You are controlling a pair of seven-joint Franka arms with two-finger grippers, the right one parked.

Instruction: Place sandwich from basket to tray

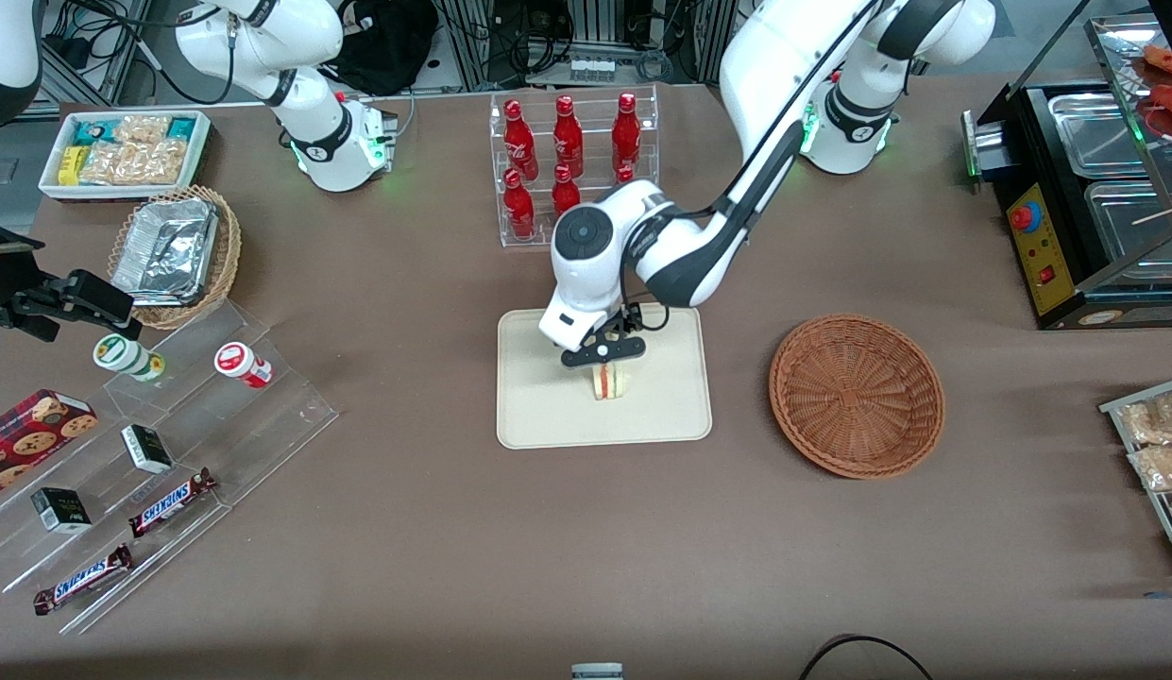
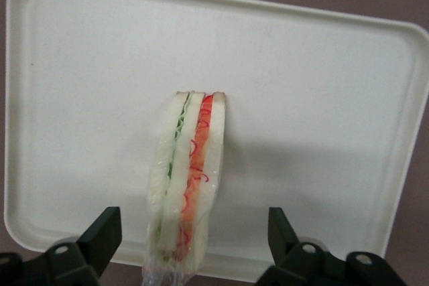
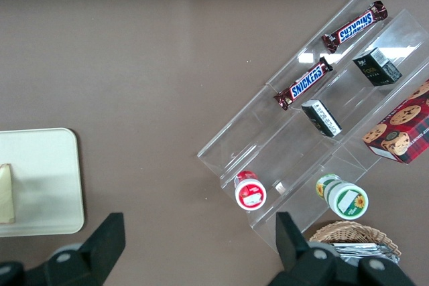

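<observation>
The sandwich [image 1: 609,381] stands on its edge on the tray [image 1: 538,416], directly under the gripper [image 1: 605,362]; in the left wrist view the wedge [image 2: 184,185] rises between the two dark fingers [image 2: 100,236], which stand spread well apart with clear gaps of tray [image 2: 322,98] showing on either side of the bread, so the claw is open and grips nothing. Taking the tray as a clock face in the front view, the sandwich sits close to the centre, slightly toward 12 o'clock, with bare cream surface all round it; the basket [image 1: 857,394] lies on the table off the tray's 3 o'clock side, near but apart from it.

Readable writing: two brown bars [image 1: 171,501] on the clear stepped display [image 1: 283,416] off the tray's 9 o'clock side carry the word SNICKERS in blue on white, legible also in the right wrist view [image 3: 303,84]; the red bottles [image 1: 567,142] in the clear rack at the tray's 12 o'clock bear white script too small to read.

The sandwich is a thin pale wedge of three white bread slices; between them run one green layer and one red-orange layer with curly red shreds along the cut edge; its narrow brownish crust end points away from the claw, and clear wrap gathers at the end nearest the fingers.
</observation>
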